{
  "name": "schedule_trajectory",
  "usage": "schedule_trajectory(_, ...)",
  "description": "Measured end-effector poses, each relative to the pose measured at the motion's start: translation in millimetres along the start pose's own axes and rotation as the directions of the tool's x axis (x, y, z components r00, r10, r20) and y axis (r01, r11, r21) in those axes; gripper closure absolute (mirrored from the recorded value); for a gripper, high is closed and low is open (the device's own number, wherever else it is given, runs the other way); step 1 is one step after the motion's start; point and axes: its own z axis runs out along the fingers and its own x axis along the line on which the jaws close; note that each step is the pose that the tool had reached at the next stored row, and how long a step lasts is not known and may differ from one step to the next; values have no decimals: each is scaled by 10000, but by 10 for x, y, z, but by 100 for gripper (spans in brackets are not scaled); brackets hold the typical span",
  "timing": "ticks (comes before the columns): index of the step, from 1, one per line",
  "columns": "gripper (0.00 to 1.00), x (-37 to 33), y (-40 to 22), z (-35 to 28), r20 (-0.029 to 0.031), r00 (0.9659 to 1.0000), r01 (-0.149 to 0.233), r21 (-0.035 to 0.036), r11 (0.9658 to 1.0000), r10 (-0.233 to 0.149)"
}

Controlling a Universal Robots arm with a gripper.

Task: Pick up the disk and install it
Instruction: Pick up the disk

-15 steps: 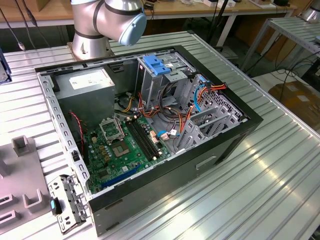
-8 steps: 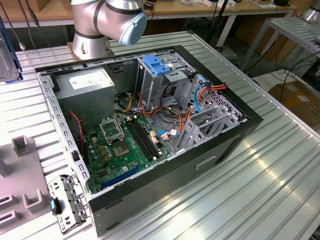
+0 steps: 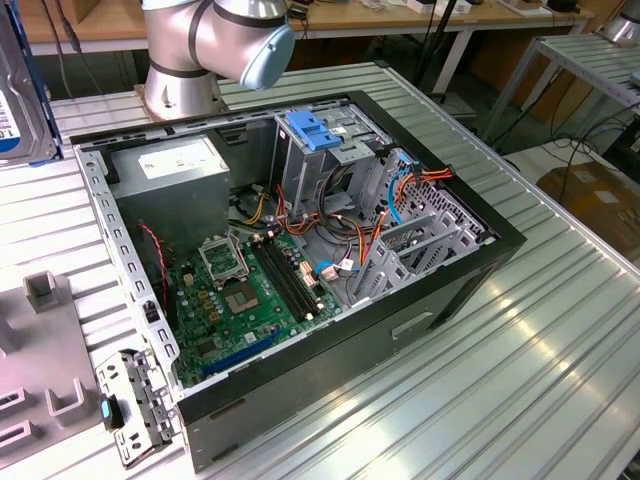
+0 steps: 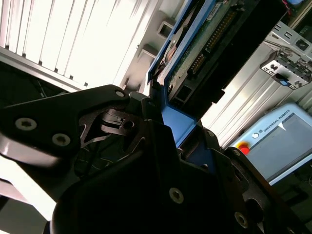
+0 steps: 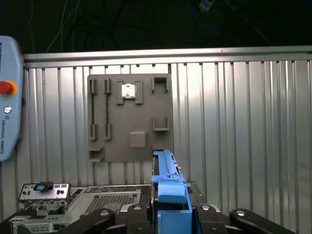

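Blue plastic is framing the disk (image 5: 168,180) that your gripper (image 5: 171,214) is holding. In the first wrist view you are looking along the disk's thin edge, with the black fingers (image 5: 207,219) pressing in on it from both sides. In the second wrist view the gripper (image 4: 170,119) is clamping one end of the blue carrier, and the disk (image 4: 195,51) is showing you its underside, with a green circuit board and a row of connector pins. The jaws are standing narrowed to the carrier's thickness, gripping it firmly.

In the exterior view the disk (image 3: 15,100) is hanging at the exterior view's left edge, nearly upright. It is raised over the ribbed metal table (image 3: 520,360) and well apart from the open computer case (image 3: 470,265) lying on its side in the middle of the table. Inside the case a green motherboard (image 3: 240,300) is facing up. A grey power supply (image 3: 175,170) is sitting at the end nearest the arm's base (image 3: 185,60). A light-blue latch plate (image 3: 312,130) is resting on top of the drive cage.

Towards the exterior view's lower left a grey fixture plate (image 3: 40,350) is lying on the table, with a small metal bracket (image 3: 135,405) carrying a blue clip just beside the case's corner. In the first wrist view the fixture plate (image 5: 129,117) is lying beyond the disk's far end, and a handheld controller (image 5: 9,97) with a red button is resting on the table near it.
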Motion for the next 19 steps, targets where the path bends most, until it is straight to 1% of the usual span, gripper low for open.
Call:
schedule_trajectory(6, 63, 21, -92, 0, -1, 10000, -32, -25, 10000, 32)
schedule_trajectory(8, 63, 40, -145, 0, -1, 10000, -50, -41, 10000, 50)
schedule_trajectory(10, 63, 45, -182, 0, -2, 10000, -59, -52, 10000, 59)
schedule_trajectory(11, 63, 45, -232, 0, -3, 10000, -69, -62, 10000, 69)
schedule_trajectory(12, 63, 45, -260, 0, -3, 10000, -74, -69, 9999, 74)
schedule_trajectory(19, 63, 48, -396, 0, -4, 9999, -106, -93, 9999, 106)
